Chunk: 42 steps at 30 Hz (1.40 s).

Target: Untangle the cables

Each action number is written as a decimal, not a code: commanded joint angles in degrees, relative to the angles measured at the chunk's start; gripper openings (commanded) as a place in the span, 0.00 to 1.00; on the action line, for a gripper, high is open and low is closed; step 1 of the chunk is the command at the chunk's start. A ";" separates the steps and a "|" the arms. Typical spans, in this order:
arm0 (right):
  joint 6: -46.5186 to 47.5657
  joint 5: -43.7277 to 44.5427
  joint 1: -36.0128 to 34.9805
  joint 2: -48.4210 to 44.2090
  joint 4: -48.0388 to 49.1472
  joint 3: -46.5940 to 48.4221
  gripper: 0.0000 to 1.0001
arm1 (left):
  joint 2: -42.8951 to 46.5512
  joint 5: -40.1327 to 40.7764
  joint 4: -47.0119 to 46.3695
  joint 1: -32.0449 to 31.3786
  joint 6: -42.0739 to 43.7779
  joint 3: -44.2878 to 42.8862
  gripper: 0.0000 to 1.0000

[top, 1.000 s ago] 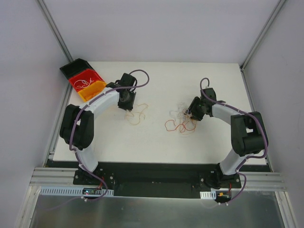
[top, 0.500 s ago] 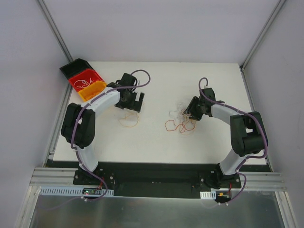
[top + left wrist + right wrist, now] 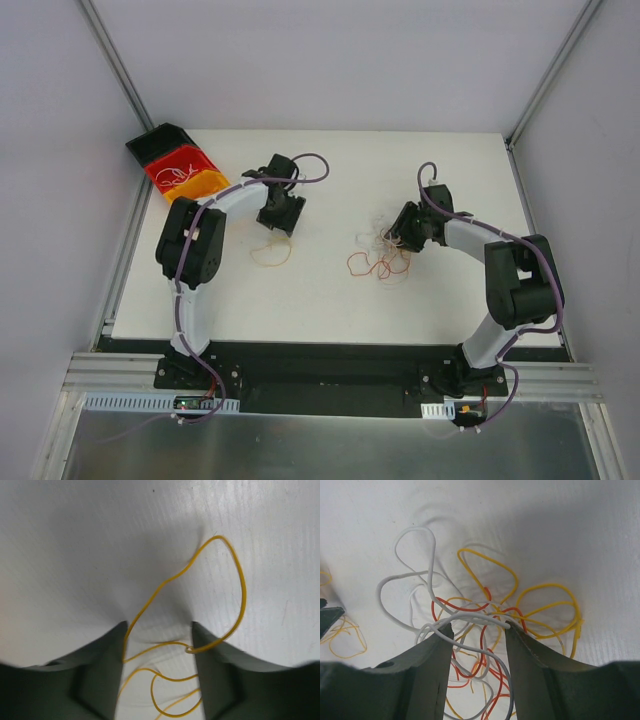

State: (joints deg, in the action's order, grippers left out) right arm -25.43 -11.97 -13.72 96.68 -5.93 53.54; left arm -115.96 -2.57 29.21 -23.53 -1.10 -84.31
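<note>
A single yellow cable [image 3: 270, 253] lies loose in loops on the white table [image 3: 330, 160]. My left gripper [image 3: 282, 214] hovers just beyond it, open. In the left wrist view the yellow cable [image 3: 218, 537] curls on the table between and ahead of the spread fingers [image 3: 100, 675] of my left gripper [image 3: 158, 632], not pinched. The remaining cables form a red, yellow and white tangle [image 3: 380, 255] right of centre. My right gripper [image 3: 404, 236] sits at its far right edge. In the right wrist view the right gripper [image 3: 476, 627] is open, straddling the tangle [image 3: 490, 611], a white strand crossing its tips.
A red bin [image 3: 176, 165] holding a few thin wires, an orange bin [image 3: 203, 183] and a black bin [image 3: 155, 140] stand at the table's back left corner. Grey walls enclose the table on the left, back and right.
My left gripper opened and let go of the yellow cable, then moved down toward the table. The cable dropped into a smaller heap. The right arm stayed put.
</note>
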 commanded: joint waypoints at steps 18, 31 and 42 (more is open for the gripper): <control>1.35 -0.43 -1.40 -2.73 2.51 -1.51 0.48 | 18.49 -14.31 -0.73 20.97 -9.00 -14.80 0.00; 1.87 -0.78 -2.02 -2.11 2.68 -1.07 0.48 | 4.79 -4.55 -22.93 35.30 -15.77 -30.39 0.00; 1.88 -1.57 -2.19 -1.06 2.77 -0.28 0.48 | -12.43 -2.53 -45.56 38.91 -14.89 -35.56 0.00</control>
State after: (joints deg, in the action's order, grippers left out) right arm -24.34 -12.60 -15.53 96.51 -4.54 52.25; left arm -124.70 -5.69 -5.93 14.37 -15.62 -115.31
